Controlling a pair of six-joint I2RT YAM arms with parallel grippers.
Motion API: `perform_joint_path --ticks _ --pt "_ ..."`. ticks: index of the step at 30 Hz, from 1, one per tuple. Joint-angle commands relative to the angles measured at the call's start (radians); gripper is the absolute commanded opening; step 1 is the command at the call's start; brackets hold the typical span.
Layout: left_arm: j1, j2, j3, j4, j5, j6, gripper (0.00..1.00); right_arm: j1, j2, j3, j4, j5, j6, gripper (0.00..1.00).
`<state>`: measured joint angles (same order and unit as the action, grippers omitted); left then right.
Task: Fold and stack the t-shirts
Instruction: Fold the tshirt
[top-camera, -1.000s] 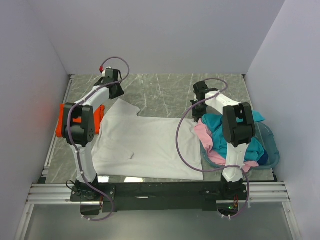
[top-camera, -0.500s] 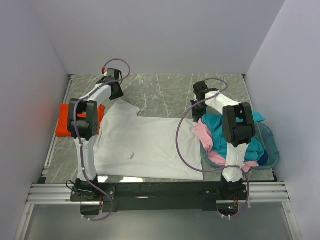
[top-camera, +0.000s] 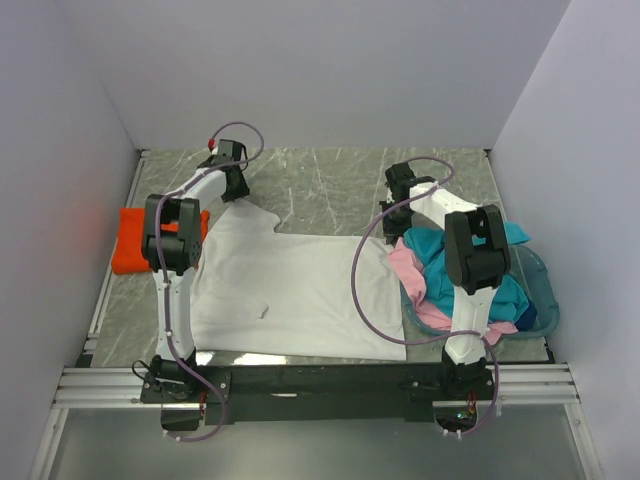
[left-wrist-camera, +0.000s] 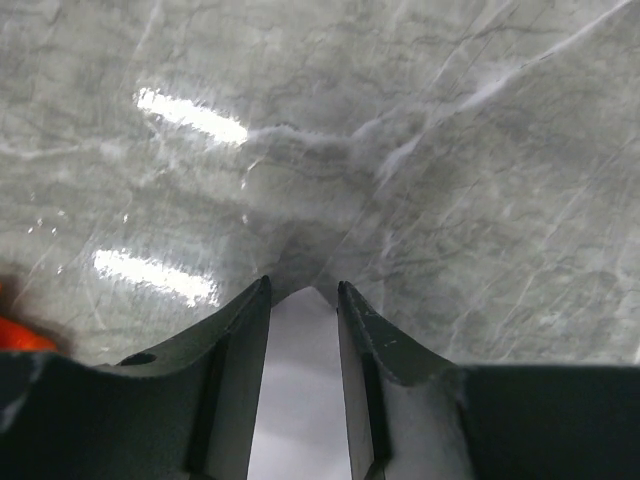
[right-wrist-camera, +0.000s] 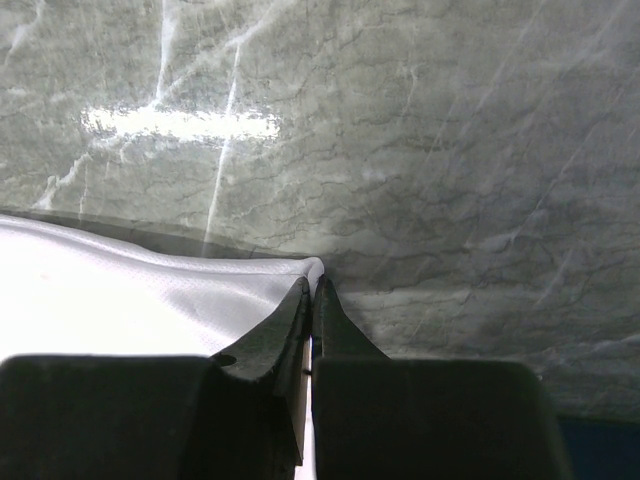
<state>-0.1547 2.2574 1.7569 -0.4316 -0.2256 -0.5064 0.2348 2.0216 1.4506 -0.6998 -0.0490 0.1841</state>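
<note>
A plain white t-shirt (top-camera: 300, 285) lies mid-table on grey-green marble table (top-camera: 320, 185) veined in white. At 9 o'clock is a bright orange t-shirt (top-camera: 130, 250). At 3 o'clock a pink t-shirt (top-camera: 405, 262) and a teal t-shirt (top-camera: 435, 255) fill a translucent teal basket (top-camera: 545, 300). Both arms are white with black joints, and their cables are purple.

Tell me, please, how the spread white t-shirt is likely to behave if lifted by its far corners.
The white t-shirt will probably sag floppily, since it lies flat with soft wrinkles on the table. It looks thin and light, so the right gripper, pinched at its corner, should lift it easily. If dragged, it may bunch rather than slide whole.
</note>
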Motion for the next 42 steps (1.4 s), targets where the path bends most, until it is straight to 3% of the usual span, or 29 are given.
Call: perform_joint_path --ticks 1,6,9,13,22,34,42 --pt "0.001 0.030 0.049 -0.006 0.005 0.023 0.39 0.009 -0.031 0.016 -0.010 -0.011 -0.011 0.00" --pt "-0.002 0.041 0.038 -0.007 0.017 0.026 0.33 0.011 -0.032 0.014 -0.010 -0.012 -0.011 0.00" --pt "0.000 0.034 0.015 -0.001 0.022 0.023 0.23 0.012 -0.034 0.014 -0.013 -0.012 -0.009 0.00" --pt "0.000 0.027 -0.005 -0.004 0.046 0.020 0.00 0.012 -0.037 0.033 -0.033 -0.014 0.000 0.00" --pt "0.000 -0.007 0.019 0.036 0.121 0.000 0.00 0.011 -0.021 0.135 -0.089 0.044 0.023 0.00" --pt "0.046 -0.013 0.174 0.117 0.285 -0.020 0.00 0.009 0.083 0.370 -0.176 0.138 0.029 0.00" --pt "0.086 -0.175 0.007 0.254 0.417 -0.012 0.00 0.008 0.004 0.321 -0.138 0.130 0.040 0.00"
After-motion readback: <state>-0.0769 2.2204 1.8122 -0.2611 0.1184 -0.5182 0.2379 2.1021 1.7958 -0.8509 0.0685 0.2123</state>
